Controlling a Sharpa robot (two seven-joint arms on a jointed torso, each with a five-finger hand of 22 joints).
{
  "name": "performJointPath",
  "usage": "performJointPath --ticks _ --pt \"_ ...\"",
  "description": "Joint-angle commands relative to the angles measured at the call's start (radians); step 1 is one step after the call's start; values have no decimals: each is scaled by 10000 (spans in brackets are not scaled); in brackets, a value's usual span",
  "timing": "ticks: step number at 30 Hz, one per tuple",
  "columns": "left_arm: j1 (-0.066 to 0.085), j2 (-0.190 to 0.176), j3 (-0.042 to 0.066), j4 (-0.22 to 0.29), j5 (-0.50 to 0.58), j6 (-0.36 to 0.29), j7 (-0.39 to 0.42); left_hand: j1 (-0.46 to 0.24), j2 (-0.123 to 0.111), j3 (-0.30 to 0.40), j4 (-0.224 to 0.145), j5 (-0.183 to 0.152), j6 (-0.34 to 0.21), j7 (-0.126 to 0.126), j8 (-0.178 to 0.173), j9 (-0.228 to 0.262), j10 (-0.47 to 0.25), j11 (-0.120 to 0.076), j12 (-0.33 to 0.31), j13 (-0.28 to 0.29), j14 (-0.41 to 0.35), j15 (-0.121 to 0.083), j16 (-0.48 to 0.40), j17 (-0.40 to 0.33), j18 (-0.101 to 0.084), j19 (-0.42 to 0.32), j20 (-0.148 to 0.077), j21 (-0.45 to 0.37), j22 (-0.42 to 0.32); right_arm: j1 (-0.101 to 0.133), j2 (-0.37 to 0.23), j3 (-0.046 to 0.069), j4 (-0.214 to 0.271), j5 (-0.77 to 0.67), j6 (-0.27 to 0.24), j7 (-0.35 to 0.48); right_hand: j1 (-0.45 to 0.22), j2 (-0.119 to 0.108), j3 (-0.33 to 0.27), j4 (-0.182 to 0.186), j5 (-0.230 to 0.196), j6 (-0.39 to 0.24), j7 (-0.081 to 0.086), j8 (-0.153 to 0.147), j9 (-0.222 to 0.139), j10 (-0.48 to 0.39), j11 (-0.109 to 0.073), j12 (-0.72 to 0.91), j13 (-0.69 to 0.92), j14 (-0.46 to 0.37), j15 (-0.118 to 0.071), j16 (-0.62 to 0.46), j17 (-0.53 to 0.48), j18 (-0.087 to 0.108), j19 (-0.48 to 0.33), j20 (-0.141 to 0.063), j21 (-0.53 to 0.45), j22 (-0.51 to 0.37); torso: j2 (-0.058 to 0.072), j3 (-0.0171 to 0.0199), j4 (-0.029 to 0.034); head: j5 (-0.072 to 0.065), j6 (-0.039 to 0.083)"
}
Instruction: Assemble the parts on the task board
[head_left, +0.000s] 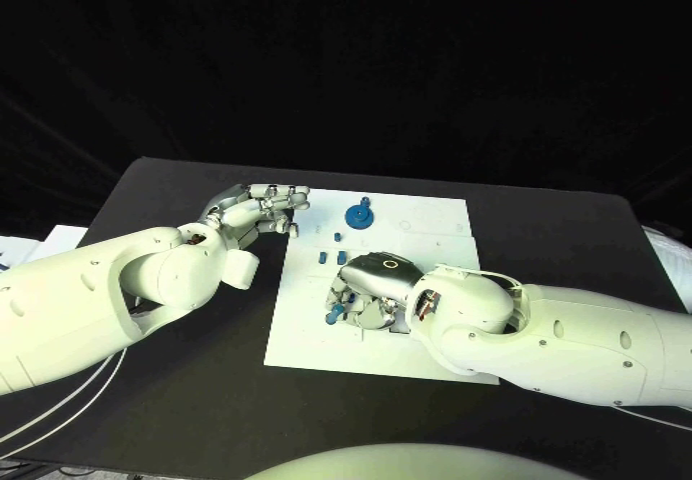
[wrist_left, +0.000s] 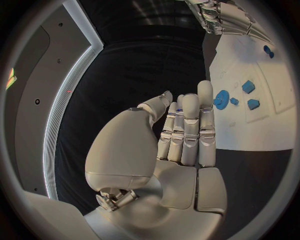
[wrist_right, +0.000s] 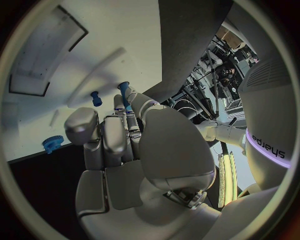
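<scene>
The left hand (head_left: 257, 211) is off the board's (head_left: 433, 225) edge, its fingers (wrist_left: 189, 125) straight and side by side, holding nothing; the blue gear (head_left: 359, 215) lies just past the fingertips. The right hand (head_left: 372, 285) is above the board, fingers curled. A blue peg (wrist_right: 124, 92) sits at its fingertips, but I cannot tell if they grip it.

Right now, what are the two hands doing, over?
Left hand open, fingers straight, at the white plate's far left corner. Right hand above the plate, fingers at a blue peg; grip unclear. Blue gear lies clear.
</scene>
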Motion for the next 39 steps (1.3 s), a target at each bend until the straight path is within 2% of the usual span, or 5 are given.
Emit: performJointPath --ticks 1,9,16,22,39 --pt "1 13 6 19 -29 192 30 6 114 -34 -13 37 -77 -19 9 -16 -74 -28 64 12 -78 -23 -37 -11 180 8 44 -69 -10 -25 18 -7 -1 -146 291 -81 36 60 49 11 22 65 17 67 -5 9 14 -18 7 361 -35 47 8 -119 35 -17 56 -8 -5 4 -4 10 -27" --pt "1 12 6 22 -29 204 22 6 114 -34 -13 37 -77 -19 9 -16 -74 -28 64 12 -78 -23 -37 -11 180 8 44 -69 -10 -29 85 -12 -36 -471 535 -379 -58 -16 21 23 18 -31 51 0 -27 -75 58 -108 -9 348 -4 20 -32 -111 2 0 18 -71 -9 1 -7 -4 -27" --pt "1 18 6 25 -29 205 19 6 114 -34 -13 37 -77 -19 9 -16 -74 -28 64 12 -78 -23 -37 -11 180 8 44 -69 -10 -30 244 -49 -128 -619 710 -547 -649 -617 -258 254 89 -1587 385 -448 -349 -1068 414 -615 -62 241 290 -282 -411 -18 -248 227 -377 -657 -5 1 1 -30 -22" --pt "1 13 6 23 -29 204 13 6 114 -34 -13 37 -77 -19 9 -16 -74 -28 64 12 -78 -23 -37 -11 180 8 44 -69 -10 -39 313 -71 -132 -596 467 -403 -671 -662 -314 269 113 -1691 386 -425 -331 -1111 421 -594 -42 221 290 -341 -487 -12 -248 267 -388 -669 -9 1 -1 -36 -19" --pt "2 -26 5 27 -29 201 4 4 130 -42 -14 37 -78 -21 27 -21 -89 -31 103 25 -98 -22 -49 -54 182 12 48 -86 -24 28 -911 -12 712 953 -1959 284 -517 -726 -778 259 192 -1945 525 -362 -281 -1608 538 -434 0 47 374 -996 -1239 171 -595 334 -1193 -1761 -16 -4 -6 -226 91"
